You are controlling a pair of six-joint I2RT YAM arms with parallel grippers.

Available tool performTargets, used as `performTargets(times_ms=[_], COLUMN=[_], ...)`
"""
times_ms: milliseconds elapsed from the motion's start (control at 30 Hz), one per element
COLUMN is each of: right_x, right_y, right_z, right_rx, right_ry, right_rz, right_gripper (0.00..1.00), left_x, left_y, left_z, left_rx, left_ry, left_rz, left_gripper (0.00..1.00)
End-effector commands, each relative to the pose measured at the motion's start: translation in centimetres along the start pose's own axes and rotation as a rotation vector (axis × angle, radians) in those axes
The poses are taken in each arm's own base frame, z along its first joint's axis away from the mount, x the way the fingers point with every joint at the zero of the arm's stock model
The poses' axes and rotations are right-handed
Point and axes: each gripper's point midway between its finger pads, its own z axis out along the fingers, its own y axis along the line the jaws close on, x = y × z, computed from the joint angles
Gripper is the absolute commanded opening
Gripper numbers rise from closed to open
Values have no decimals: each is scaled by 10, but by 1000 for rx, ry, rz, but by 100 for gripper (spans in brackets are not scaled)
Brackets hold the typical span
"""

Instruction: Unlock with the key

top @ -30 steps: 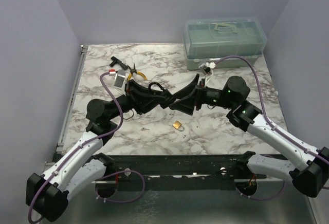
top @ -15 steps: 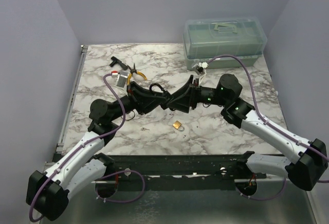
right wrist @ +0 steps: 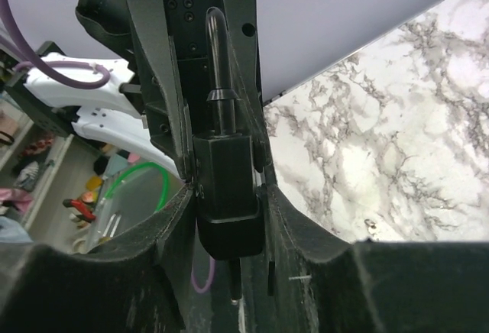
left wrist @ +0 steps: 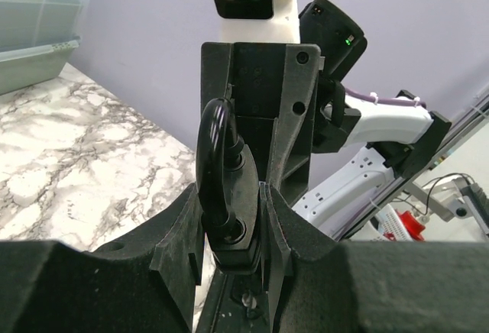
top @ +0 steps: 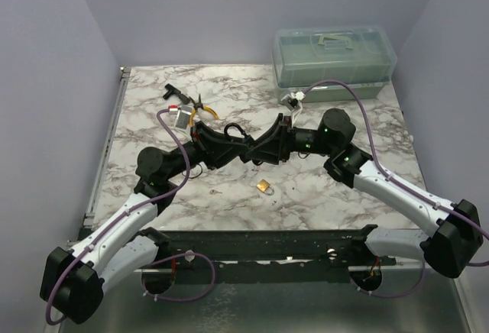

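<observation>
Above the middle of the marble table my two grippers meet nose to nose. A black padlock [left wrist: 237, 222] with a black shackle [left wrist: 214, 157] sits between the fingers of my left gripper [left wrist: 241, 230], which is shut on it. My right gripper [right wrist: 227, 195] faces it and its fingers press both sides of the same padlock's body [right wrist: 225, 184]. From above, the left gripper [top: 244, 150] and the right gripper [top: 264, 154] hide the padlock's body. The tiny grey key [top: 216, 192] lies on the table below them, apart from both grippers. A small brass padlock [top: 264, 186] lies to its right.
A clear green toolbox [top: 335, 58] stands at the back right. Yellow-handled pliers [top: 205, 109] and a small black bit [top: 171, 91] lie at the back left. A metal rail [top: 103, 157] runs along the table's left edge.
The right arm has moved only a little, and its jaws have narrowed onto the black padlock. The left arm has shifted only slightly and kept its grip.
</observation>
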Motion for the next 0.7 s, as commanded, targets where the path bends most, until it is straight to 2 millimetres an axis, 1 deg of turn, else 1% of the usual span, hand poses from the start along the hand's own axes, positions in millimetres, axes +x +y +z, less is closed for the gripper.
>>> performTargets(times_ms=[0, 67, 133, 167, 233, 333, 400, 467, 533, 600, 667], right_x=[-8, -5, -2, 0, 3, 6, 7, 7, 8, 8, 9], right_y=[11, 9, 6, 4, 3, -1, -4, -7, -9, -10, -9], right_z=[3, 4, 5, 5, 4, 2, 1, -1, -1, -2, -2], right_rx=[-58, -56, -47, -41, -34, -12, 11, 35, 48, 53, 52], right_ry=[-7, 0, 10, 14, 18, 15, 12, 10, 12, 15, 21], right_rz=[-20, -13, -4, 1, 5, 8, 5, 4, 2, 4, 5], right_gripper=[31, 16, 3, 1, 1, 1, 1, 1, 0, 0, 0], left_x=[-20, -18, -15, -14, -9, 2, 9, 14, 17, 19, 20], left_y=[-17, -14, -9, -7, -1, 11, 17, 20, 23, 25, 27], left_z=[1, 0, -1, -3, -5, -6, -7, -10, -12, -15, -19], left_rx=[57, 48, 33, 24, 3, -29, -45, -57, -75, -92, -117], left_ry=[-86, -85, -88, -92, -91, -63, -43, -36, -33, -32, -30], left_rz=[58, 54, 45, 40, 25, 3, -12, -26, -35, -39, -37], left_gripper=[0, 0, 0, 0, 1, 23, 43, 61, 76, 85, 89])
